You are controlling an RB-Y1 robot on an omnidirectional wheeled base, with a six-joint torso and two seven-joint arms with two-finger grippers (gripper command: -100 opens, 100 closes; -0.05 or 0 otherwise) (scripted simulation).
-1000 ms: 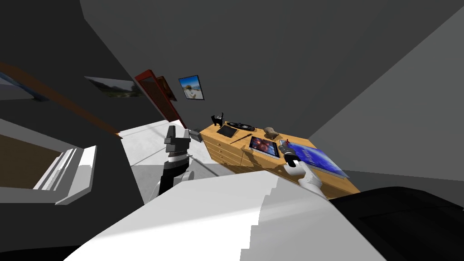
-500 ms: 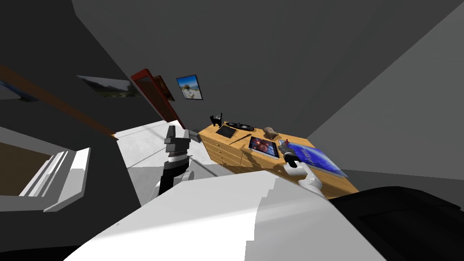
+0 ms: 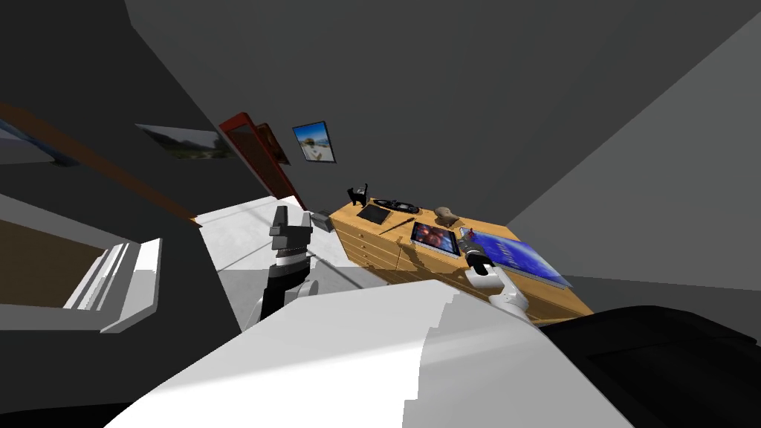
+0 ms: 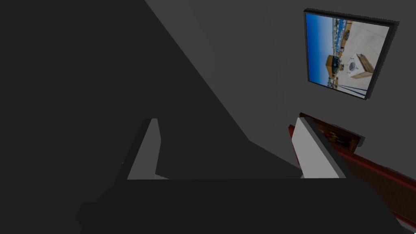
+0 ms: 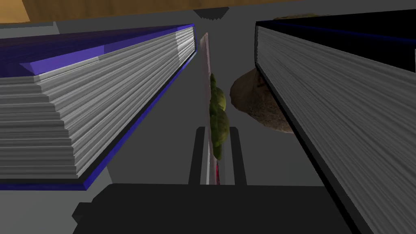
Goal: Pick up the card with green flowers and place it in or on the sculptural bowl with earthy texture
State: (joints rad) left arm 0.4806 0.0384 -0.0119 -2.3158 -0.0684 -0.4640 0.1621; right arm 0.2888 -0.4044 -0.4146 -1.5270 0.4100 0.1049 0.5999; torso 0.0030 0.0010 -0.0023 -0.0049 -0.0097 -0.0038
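1. Green flower shapes (image 5: 217, 122) bulge from one face of the card (image 5: 206, 73), seen here edge-on. My right pincer (image 5: 216, 130) has its fingers drawn narrow, pressing the card's two flat faces. Finding: card gripped.
2. Location: the card stands in the gap between the blue book (image 5: 101, 81) and the dark-covered book (image 5: 337, 101), touching neither. I cannot tell whether its far edge rests on anything.
3. Judgement on the hold: a grip on the flat faces suits so thin an item, since a grip on the edges would let it twist or bow. The books leave little room on either side. I judge that the card should come straight out along the gap before it is turned.
4. Receiving vessel: the brown, rough-surfaced bowl (image 5: 252, 105) lies beyond the card, partly hidden by the dark-covered book. The head view places it at the back edge of the wooden cabinet (image 3: 371, 253), near my right pincer.
5. Contents of the bowl: its hollow is not open to inspection from either angle. Nothing is seen projecting from it.
6. My left pincer (image 3: 291, 227) is held up, well apart from the cabinet, with its fingers wide and nothing between them. I judge it idle.
7. Progress, as judged: grasp made, placing not yet done.
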